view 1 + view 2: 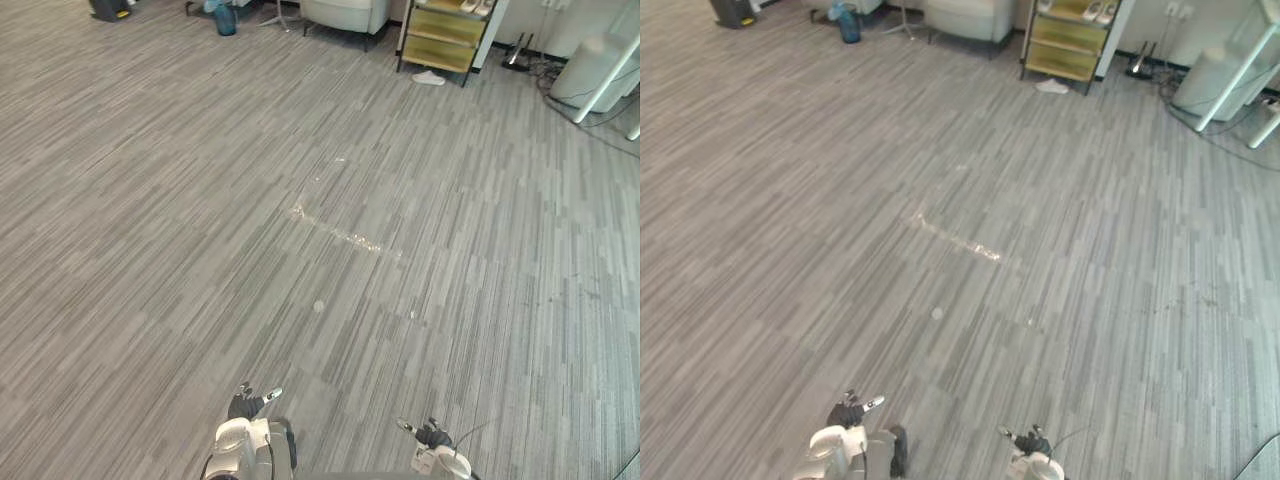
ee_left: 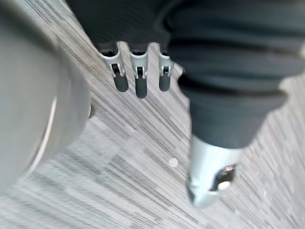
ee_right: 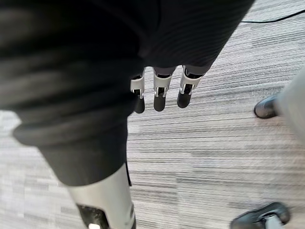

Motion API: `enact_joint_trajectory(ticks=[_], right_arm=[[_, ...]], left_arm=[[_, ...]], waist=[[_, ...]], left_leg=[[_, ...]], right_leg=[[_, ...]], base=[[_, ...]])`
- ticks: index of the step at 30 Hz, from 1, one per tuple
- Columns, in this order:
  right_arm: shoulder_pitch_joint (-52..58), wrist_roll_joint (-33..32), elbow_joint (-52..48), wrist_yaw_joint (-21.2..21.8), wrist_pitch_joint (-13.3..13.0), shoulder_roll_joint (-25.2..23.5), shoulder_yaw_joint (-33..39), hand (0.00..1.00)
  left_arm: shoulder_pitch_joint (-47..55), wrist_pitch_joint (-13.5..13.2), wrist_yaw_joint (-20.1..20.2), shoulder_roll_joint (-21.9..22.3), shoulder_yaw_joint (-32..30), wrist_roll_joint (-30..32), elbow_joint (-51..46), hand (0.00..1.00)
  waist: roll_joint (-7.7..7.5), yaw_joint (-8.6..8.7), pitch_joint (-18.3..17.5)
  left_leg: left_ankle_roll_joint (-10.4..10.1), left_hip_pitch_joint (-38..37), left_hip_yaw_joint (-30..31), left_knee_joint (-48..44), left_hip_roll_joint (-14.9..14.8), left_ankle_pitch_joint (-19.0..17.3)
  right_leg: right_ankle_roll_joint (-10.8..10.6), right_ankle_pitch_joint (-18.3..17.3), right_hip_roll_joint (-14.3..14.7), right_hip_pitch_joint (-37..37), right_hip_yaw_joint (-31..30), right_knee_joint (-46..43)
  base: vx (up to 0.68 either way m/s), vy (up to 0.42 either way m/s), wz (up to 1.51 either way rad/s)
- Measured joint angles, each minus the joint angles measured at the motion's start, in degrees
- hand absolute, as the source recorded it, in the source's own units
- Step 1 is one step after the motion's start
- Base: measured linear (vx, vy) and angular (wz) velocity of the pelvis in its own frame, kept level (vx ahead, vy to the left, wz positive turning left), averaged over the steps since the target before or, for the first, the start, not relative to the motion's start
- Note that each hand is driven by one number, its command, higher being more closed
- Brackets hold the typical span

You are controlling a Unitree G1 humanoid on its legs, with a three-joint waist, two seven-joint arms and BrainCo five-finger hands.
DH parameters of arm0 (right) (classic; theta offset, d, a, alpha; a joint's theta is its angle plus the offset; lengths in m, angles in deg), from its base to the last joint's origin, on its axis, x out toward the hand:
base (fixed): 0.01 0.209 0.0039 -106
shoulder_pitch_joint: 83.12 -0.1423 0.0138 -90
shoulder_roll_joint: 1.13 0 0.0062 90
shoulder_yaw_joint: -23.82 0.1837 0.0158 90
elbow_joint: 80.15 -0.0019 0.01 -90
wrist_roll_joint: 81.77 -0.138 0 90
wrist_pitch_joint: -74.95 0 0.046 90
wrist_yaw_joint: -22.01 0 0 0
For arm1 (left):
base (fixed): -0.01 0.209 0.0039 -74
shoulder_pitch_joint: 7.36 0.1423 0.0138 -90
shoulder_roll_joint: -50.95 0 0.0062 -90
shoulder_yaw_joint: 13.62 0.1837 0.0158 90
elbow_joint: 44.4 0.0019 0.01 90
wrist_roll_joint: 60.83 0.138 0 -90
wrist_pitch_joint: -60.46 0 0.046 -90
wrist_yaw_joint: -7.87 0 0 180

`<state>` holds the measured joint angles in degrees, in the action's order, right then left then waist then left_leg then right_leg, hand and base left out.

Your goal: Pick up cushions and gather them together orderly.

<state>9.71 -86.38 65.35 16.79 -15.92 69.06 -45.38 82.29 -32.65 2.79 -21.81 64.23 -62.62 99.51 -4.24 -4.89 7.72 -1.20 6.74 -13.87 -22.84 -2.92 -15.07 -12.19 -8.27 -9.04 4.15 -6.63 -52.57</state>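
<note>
My left hand [image 1: 246, 404] hangs low at the bottom of the left eye view, over bare grey striped carpet. Its own wrist view has its fingers [image 2: 138, 81] straight and its thumb [image 2: 208, 177] apart, with nothing between them. My right hand [image 1: 432, 435] is lower still and a little to the right, also above the carpet. Its fingers [image 3: 159, 93] point down, relaxed, and hold nothing.
A wide stretch of carpet runs ahead, with a pale scuff streak [image 1: 340, 232] and a small white speck [image 1: 318, 306]. At the far end stand a yellow shelf unit [image 1: 445, 30], a white slipper [image 1: 428, 78], a light armchair [image 1: 345, 12] and a blue container [image 1: 226, 18].
</note>
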Motion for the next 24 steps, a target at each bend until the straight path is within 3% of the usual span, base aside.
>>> enact_joint_trajectory(ticks=[1,3,5,6,8,9,10,11,12,13,14,15,16,18,20,21,22,24], right_arm=[[0.4,0.0,-1.1,0.2,-0.4,0.5,-0.4,0.0],[0.9,0.0,-2.9,0.2,-0.6,1.0,-0.5,0.0],[0.4,0.0,-3.0,0.3,-0.9,1.1,0.1,0.0],[-0.2,0.0,-2.4,0.3,-0.8,1.4,1.7,0.0],[-0.6,0.0,-1.8,0.3,-0.8,1.7,1.9,0.0],[-0.1,0.0,-0.7,0.2,-0.8,1.7,2.6,0.0],[-0.2,-0.6,0.2,0.4,-0.8,2.4,4.0,0.0],[-1.3,-0.2,0.0,0.1,-0.7,3.7,4.4,0.0],[-1.8,0.0,0.1,0.1,-0.7,4.3,5.0,0.0],[-1.8,0.0,0.1,0.1,-0.7,4.3,5.1,0.0],[-1.6,0.0,-0.1,0.1,-0.6,4.1,4.8,0.0],[-1.6,-0.1,-0.1,0.1,-0.6,4.1,4.5,0.0],[-1.7,-0.2,-0.3,0.0,-0.4,3.9,3.7,0.0],[-1.7,-0.5,-0.2,0.0,-0.2,3.6,2.4,0.0],[-1.7,-0.5,0.5,-0.1,0.0,3.5,1.6,0.0],[-2.0,-0.5,0.3,-0.3,0.1,3.4,2.0,0.0],[-2.0,-0.5,0.3,-0.3,0.0,3.4,2.3,0.0],[-1.7,-0.5,0.1,-0.4,0.1,3.4,2.6,0.0]], left_arm=[[0.0,0.7,-0.1,0.1,1.2,0.0,1.5,0.0],[0.0,1.0,-0.1,0.7,2.5,0.0,2.4,0.0],[-0.3,1.0,-0.1,0.7,2.6,-0.1,2.6,0.0],[-0.3,1.1,-0.2,0.7,2.6,-0.1,3.0,0.0],[-0.2,1.0,-0.2,0.4,3.0,-0.1,3.0,0.0],[0.1,1.0,-0.1,0.0,3.1,-0.1,3.2,0.0],[-0.1,1.0,-0.1,0.0,2.9,0.0,4.3,0.0],[0.4,1.1,0.0,1.7,1.7,0.0,4.7,0.0],[0.5,1.1,-0.1,2.3,0.5,0.0,4.7,0.0],[0.6,1.1,-0.1,2.3,0.3,0.0,4.8,0.0],[0.6,1.1,0.1,2.4,-0.5,0.0,4.5,0.0],[0.9,1.1,0.1,2.2,-0.7,-0.1,4.3,0.0],[1.0,1.0,0.2,2.2,-1.5,-0.1,3.3,0.0],[1.0,0.8,0.3,2.1,-1.9,-0.1,1.4,0.0],[1.2,0.3,0.3,1.8,-1.4,-0.2,0.0,0.0],[1.3,-0.1,0.3,1.8,-1.4,-0.3,-0.6,0.0],[1.3,-0.2,0.3,1.9,-1.4,-0.3,-0.9,0.0],[1.6,-0.4,0.3,2.1,-1.5,-0.4,-1.1,0.0]], waist=[[0.42,1.39,0.2],[1.65,1.89,0.0],[1.73,2.06,0.1],[1.82,2.14,0.2],[1.8,2.36,0.2],[1.2,2.98,0.3],[2.2,3.77,0.5],[5.28,3.45,0.3],[6.57,3.52,0.3],[7.08,3.61,0.3],[7.82,3.96,0.3],[7.55,3.92,0.5],[7.53,3.75,1.0],[6.94,2.33,2.0],[6.14,1.24,2.0],[6.02,1.01,1.9],[6.02,0.95,1.9],[6.33,0.78,1.6]], left_leg=[[0.4,-5.9,0.1,2.2,0.2,-0.7],[0.4,-12.1,-0.9,7.0,-0.8,-0.7],[0.4,-17.5,-1.4,12.1,-1.3,-0.7],[0.4,-21.1,-1.3,15.3,-1.8,-0.7],[0.4,-22.1,-0.6,16.1,-1.6,-0.7],[0.4,-23.7,1.4,16.3,-0.6,-0.7],[0.3,-25.2,3.4,16.3,-1.2,-0.8],[-1.4,-25.6,3.9,14.1,-3.4,0.4],[-3.5,-24.6,5.4,8.8,-3.5,2.0],[-4.0,-23.6,6.2,5.0,-3.8,3.2],[-7.2,-17.4,8.7,-10.3,-5.0,10.4],[-8.3,-15.0,9.2,-15.2,-5.4,12.8],[-8.2,-9.0,9.0,-27.7,-6.9,13.5],[-4.2,-2.6,6.0,-37.9,-8.5,9.0],[-2.6,3.8,1.1,-35.0,-8.6,4.8],[-1.6,6.3,-3.2,-25.1,-8.3,3.0],[-1.6,6.6,-4.5,-19.4,-7.8,3.0],[-1.6,7.3,-3.8,1.7,-5.0,5.8]], right_leg=[[0.8,-1.0,-0.1,5.4,2.7,-10.8],[3.5,-2.9,-1.3,10.9,10.4,-10.5],[6.1,-4.7,-3.1,15.3,18.2,-3.2],[8.6,-4.3,-2.4,18.3,23.0,10.6],[9.5,-0.6,-0.6,18.7,23.2,22.2],[11.5,6.7,0.8,18.4,21.4,31.7],[14.2,9.3,2.0,17.4,19.8,31.0],[14.7,6.8,3.1,16.8,20.7,28.7],[15.2,3.2,3.3,16.6,20.5,25.3],[15.3,1.6,3.4,15.8,20.6,24.6],[15.6,-0.9,4.4,12.1,20.6,25.7],[15.9,-1.2,4.6,10.8,20.3,26.7],[16.1,-1.9,5.8,6.5,19.8,30.0],[16.8,-3.0,7.0,-0.9,18.4,34.7],[15.9,-3.8,6.8,-6.9,17.1,39.1],[14.2,-3.9,6.0,-9.5,16.2,41.1],[13.7,-4.1,5.7,-10.4,15.8,41.8],[11.7,-6.0,4.8,-13.3,14.2,43.7]], base=[[0.5,0.123,-0.02],[0.53,0.087,0.04],[0.61,-0.008,0.1],[0.58,-0.147,0.12],[0.52,-0.17,0.21],[0.49,-0.205,0.4],[0.62,-0.213,0.12],[0.73,-0.256,-0.18],[0.58,-0.188,-0.34],[0.67,-0.259,-0.2],[0.55,-0.206,-0.13],[0.63,-0.205,-0.16],[0.4,-0.1,-0.18],[0.46,-0.062,-0.4],[0.5,-0.006,-0.46],[0.34,0.014,-0.4],[0.48,0.074,-0.44],[0.53,0.148,-0.39]])
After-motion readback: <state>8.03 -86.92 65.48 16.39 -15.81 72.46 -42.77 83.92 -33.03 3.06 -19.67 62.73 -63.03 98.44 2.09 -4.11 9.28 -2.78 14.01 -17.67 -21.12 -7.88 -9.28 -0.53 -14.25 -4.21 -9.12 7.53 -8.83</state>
